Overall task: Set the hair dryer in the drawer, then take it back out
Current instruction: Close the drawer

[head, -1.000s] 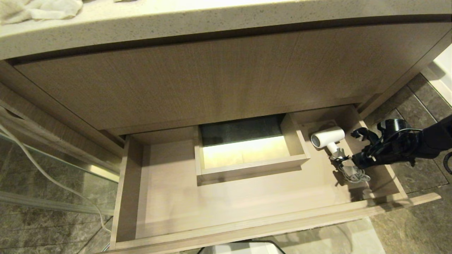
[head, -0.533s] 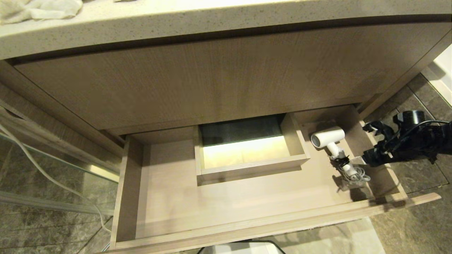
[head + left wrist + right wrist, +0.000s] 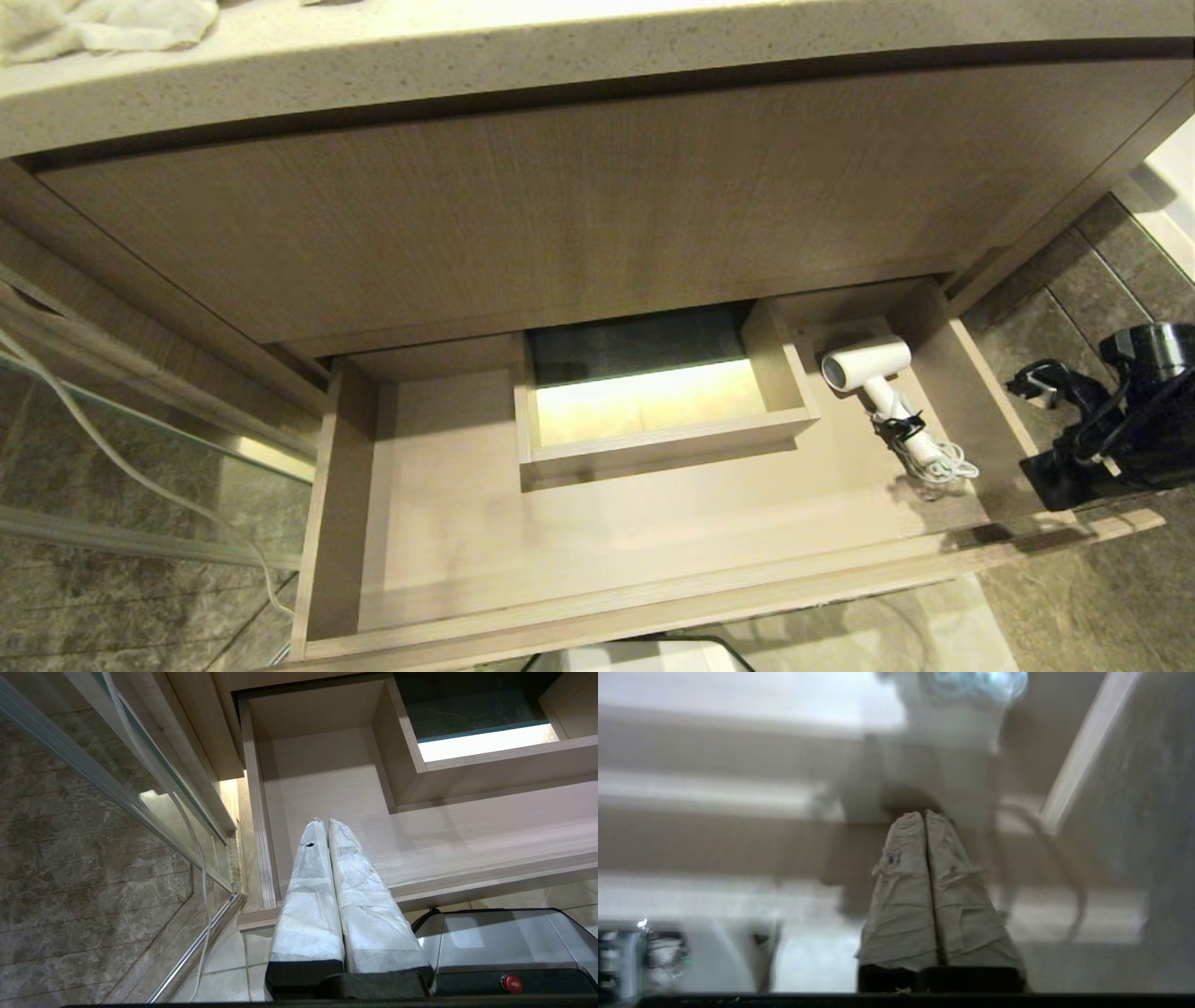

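Sitting at the upper left of the head view, a white towel (image 3: 103, 23) is lying on the speckled countertop (image 3: 560, 56), well away from the action. Moving rightward, the drawer (image 3: 597, 541) is standing wide open below the taller front panel (image 3: 523, 196), its boxed cutout (image 3: 653, 392) glowing mid-frame. Right of that cutout the hair dryer (image 3: 868, 369) is resting on the drawer floor, barrel toward the back, handle and bundled cord (image 3: 938, 462) trailing toward the front. At the far right edge the right gripper (image 3: 1032, 387) is hanging outside the drawer's side wall, apart from the dryer, and in its wrist view its fingers (image 3: 952, 896) are pressed together on nothing. The left gripper (image 3: 324, 823) is parked over the drawer's left end, fingers (image 3: 308, 891) closed and empty too. So the first half looks done, dryer stowed; taking it back out is not yet begun.
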